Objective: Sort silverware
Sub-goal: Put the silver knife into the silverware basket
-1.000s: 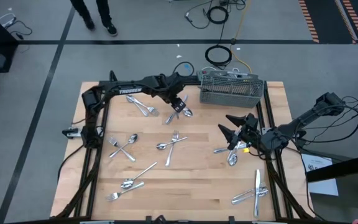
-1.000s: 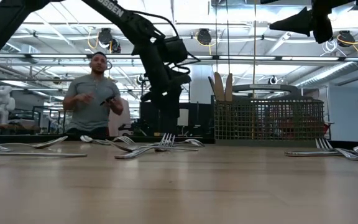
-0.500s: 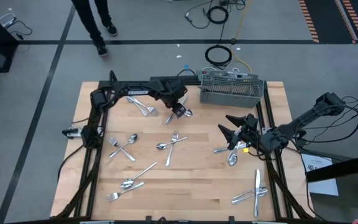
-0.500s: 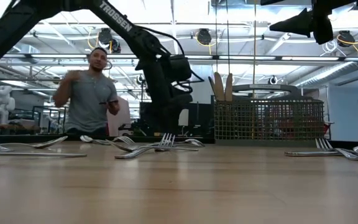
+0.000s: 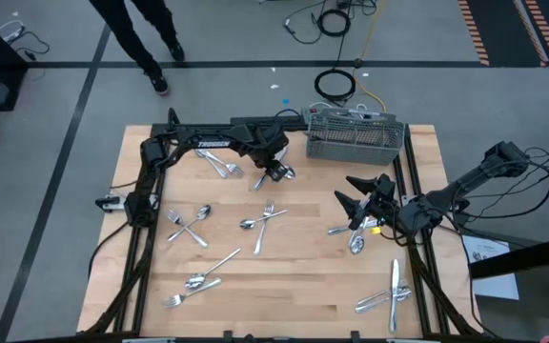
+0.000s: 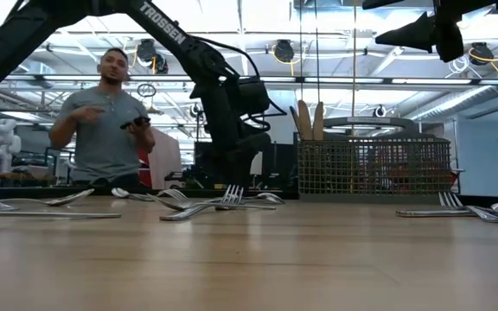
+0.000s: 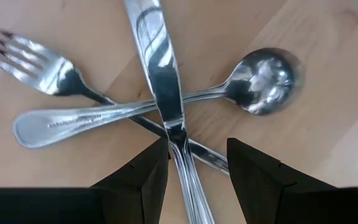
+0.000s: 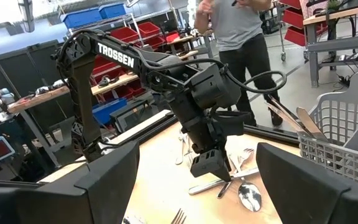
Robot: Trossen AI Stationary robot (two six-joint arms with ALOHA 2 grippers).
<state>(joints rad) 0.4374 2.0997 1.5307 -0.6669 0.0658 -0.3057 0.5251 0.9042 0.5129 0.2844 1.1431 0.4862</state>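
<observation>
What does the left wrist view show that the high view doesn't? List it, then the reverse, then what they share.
Left wrist only: the knife lies on top of a crossed fork and spoon, its handle between the open left gripper fingers.

High only: the grey caddy, other scattered silverware, and the right gripper, open, waiting above the table.

Both: that three-piece pile.

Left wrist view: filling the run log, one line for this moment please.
left claw: open, straddling shiny silver metal knife | knife crosses silver fork, silver spoon | right claw: open, waiting
</observation>
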